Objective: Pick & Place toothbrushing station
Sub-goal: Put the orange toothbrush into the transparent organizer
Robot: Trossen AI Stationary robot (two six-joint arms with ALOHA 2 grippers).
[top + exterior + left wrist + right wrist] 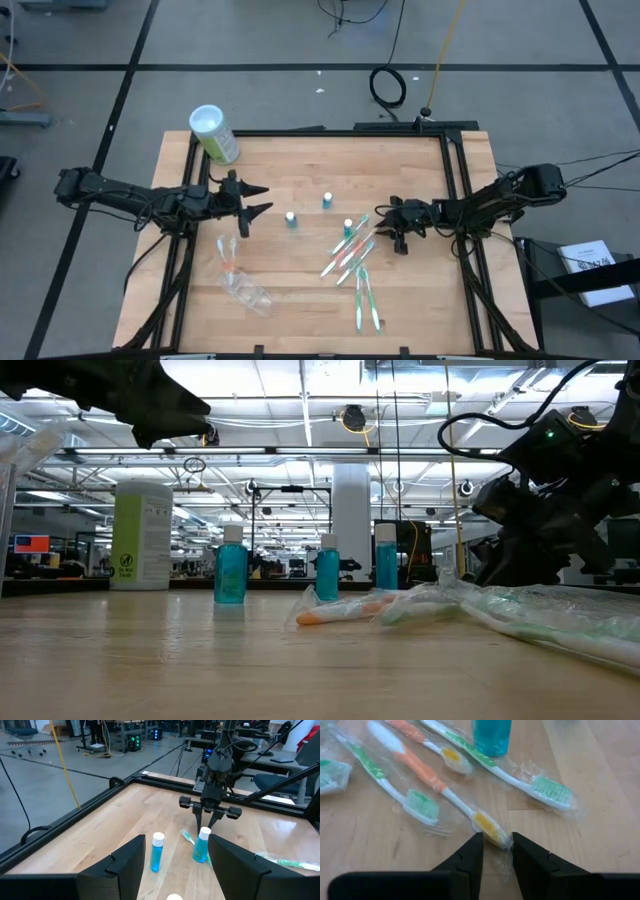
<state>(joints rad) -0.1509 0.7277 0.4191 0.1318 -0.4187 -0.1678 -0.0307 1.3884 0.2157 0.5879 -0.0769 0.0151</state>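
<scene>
Several wrapped white toothbrushes with green or orange accents [352,252] lie flat on the wooden table [300,160] at centre right, two more lying nearer the front [366,302]. Three white-capped blue bottles stand upright at mid-table. A clear plastic holder [245,292] lies at front left, with an orange-accented brush [228,252] beside it. My right gripper [497,851] is low at the brushes' right end, closing on an orange brush [427,772]. My left gripper [175,865] is open and empty, above the table left of the bottles. My right gripper is closing on the wrapped bristle end [492,831] of the orange toothbrush with its two fingertips [472,852]. The fingers come in low from the table's right side, roughly along the brush. The brush lies flat on the table among the others.
A large green canister with a white lid [214,133] stands at the far left corner. A black frame [450,180] borders the table on its far, left and right sides. Bare wood lies along the far side and at front centre.
</scene>
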